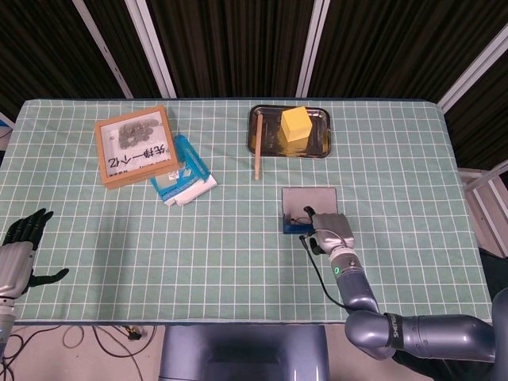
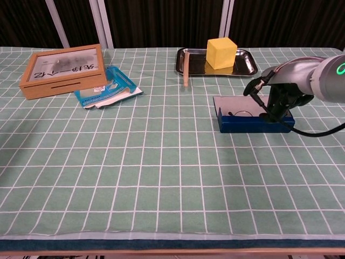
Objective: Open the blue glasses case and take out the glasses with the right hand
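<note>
Lying open on the green-gridded desk [image 2: 135,178], blue glasses case [image 2: 253,123] with lid flat behind. Over the right end of its front wall, right hand [image 2: 281,100], fingers pointed down; grasping or merely touching, cannot tell (contact hidden by the hand). Inside, glasses [image 2: 243,114], only a thin rim showing: probably light, springy, easily bent; best pinched at the bridge or frame, not lenses. Far off, left hand [image 1: 20,238] empty, fingers spread.

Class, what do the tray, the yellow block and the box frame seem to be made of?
Tray: probably polished metal; its surface mirrors the block.
Yellow block: matte, maybe foam or painted wood; unclear.
Box frame: light wood, judging by its tan colour.
</note>
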Motion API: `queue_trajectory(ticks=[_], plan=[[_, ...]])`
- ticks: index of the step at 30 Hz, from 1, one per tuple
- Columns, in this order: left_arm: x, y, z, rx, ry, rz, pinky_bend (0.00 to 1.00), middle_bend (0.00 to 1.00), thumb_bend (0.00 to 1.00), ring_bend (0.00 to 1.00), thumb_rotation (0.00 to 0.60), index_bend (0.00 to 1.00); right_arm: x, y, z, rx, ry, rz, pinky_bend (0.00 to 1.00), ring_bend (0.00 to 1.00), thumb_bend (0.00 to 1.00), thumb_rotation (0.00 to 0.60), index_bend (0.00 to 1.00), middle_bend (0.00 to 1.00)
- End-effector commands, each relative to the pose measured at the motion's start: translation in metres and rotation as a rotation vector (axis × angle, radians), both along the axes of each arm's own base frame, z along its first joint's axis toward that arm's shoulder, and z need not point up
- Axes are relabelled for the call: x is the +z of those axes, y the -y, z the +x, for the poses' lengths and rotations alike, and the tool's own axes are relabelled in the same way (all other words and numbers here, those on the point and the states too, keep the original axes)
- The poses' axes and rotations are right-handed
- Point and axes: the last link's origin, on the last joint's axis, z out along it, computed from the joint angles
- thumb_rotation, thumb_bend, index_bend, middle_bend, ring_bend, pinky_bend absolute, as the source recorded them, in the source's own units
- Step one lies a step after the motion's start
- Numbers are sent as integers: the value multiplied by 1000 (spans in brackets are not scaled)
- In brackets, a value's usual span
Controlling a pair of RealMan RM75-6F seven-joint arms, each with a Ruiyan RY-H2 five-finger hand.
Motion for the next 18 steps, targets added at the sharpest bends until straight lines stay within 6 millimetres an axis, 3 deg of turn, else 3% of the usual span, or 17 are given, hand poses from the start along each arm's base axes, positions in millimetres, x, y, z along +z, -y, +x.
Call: queue_trajectory(ticks=[1,18], plan=[[1,0,0,1,2,2,0,0,26,0,600,0,-8,-5,-2,3,-34,36,1000,941,543,600,178,865],[1,-1,0,5,7,4,0,0,26,0,600,0,-24,-6,2,-2,-7,43,1000,921,545,600,179,847]])
